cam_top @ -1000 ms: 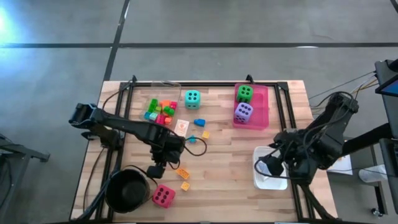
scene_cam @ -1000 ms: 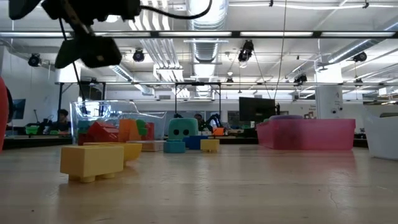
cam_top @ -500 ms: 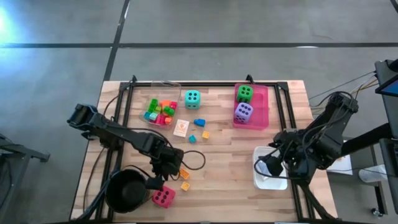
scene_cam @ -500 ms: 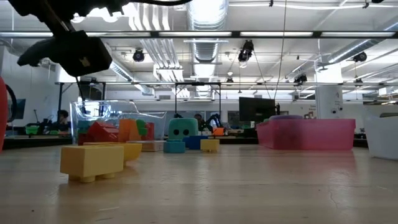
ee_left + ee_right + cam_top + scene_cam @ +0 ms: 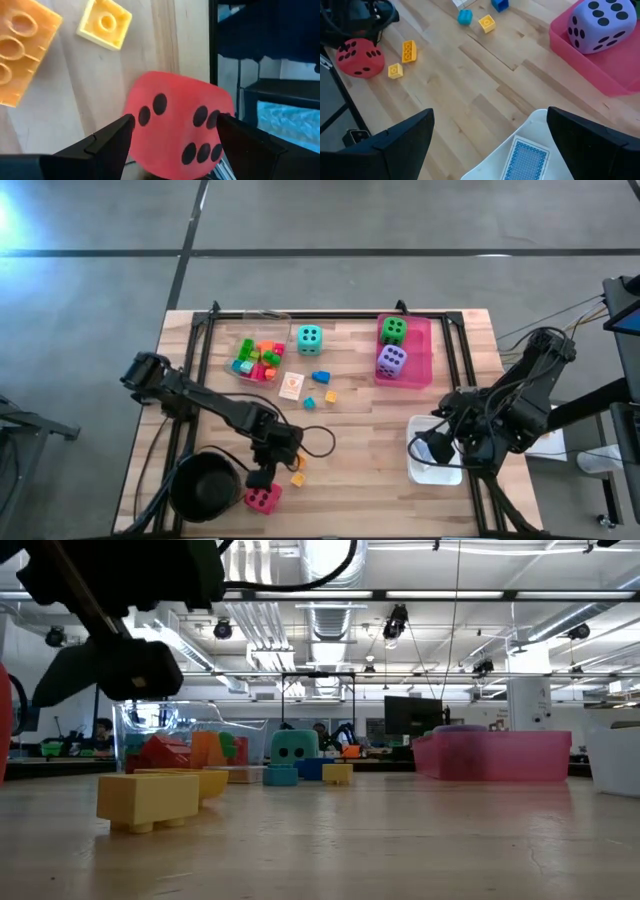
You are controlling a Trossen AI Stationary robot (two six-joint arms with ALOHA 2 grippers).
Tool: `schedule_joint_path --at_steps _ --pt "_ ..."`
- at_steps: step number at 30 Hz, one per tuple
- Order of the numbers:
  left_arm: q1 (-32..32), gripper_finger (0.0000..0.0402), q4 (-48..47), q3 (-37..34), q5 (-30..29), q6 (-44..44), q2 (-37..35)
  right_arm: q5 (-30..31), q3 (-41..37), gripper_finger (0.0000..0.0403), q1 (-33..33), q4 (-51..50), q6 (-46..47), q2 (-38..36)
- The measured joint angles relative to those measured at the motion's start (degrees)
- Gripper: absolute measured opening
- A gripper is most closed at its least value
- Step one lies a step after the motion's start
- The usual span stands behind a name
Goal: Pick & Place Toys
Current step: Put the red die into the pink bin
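A: Dice first, nearest the front edge. The pink-red die (image 5: 263, 498) sits on the wooden table (image 5: 370, 450), just beside the round black pot (image 5: 205, 486).

B: And the left gripper (image 5: 268, 476)?

A: Right over that die, fingers spread wide, one on either side of it; the left wrist view shows a gap at each finger (image 5: 107, 141), so nothing is held. A small yellow block (image 5: 104, 23) and an orange block (image 5: 20, 47) lie just beyond the die.

B: The right gripper (image 5: 428, 448)?

A: Waiting above the white tray (image 5: 431, 468) at the right front, jaws wide apart, empty. A blue-backed card (image 5: 526, 161) lies in that tray.

B: Farther back?

A: Mid-table, a picture card (image 5: 291, 386), a teal block (image 5: 308, 402), another yellow block (image 5: 330, 395) and a blue block (image 5: 321, 377). Behind them the teal die (image 5: 309, 338) stands on the wood, beside the clear tray (image 5: 236, 376) full of coloured blocks (image 5: 258, 358).

B: The other dice?

A: The purple die (image 5: 391, 361) and green die (image 5: 392, 330) are both in the pink tray (image 5: 424, 350) at the back right, the green one farther away.
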Motion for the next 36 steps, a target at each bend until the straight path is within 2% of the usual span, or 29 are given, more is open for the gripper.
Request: schedule_joint_path --at_steps 6,13,19,23,28,36 --pt "-1.33 0.0293 -0.13 -0.62 2.48 0.84 0.97 -0.26 0.01 0.0378 0.0 0.7 -0.48 0.0" --pt "-3.01 0.0293 -0.09 -1.68 0.98 1.71 2.3 -0.35 0.0 0.0378 0.0 1.28 -1.73 0.0" --pt "-3.0 0.0287 0.07 -1.57 1.94 2.5 4.2 -0.41 0.0 0.0378 0.0 1.33 -1.73 0.02" --pt "-2.98 0.0245 0.14 -1.55 1.99 3.66 4.68 -0.41 0.0 0.0378 0.0 1.33 -1.66 0.02" --pt "-3.0 0.015 0.23 -1.57 1.07 3.93 4.68 -0.41 0.0 0.0378 0.0 1.33 -1.7 0.02" --pt "-3.0 0.0139 0.35 -1.66 2.17 5.04 4.56 -0.17 -0.02 0.0378 0.0 1.22 -2.66 0.02"
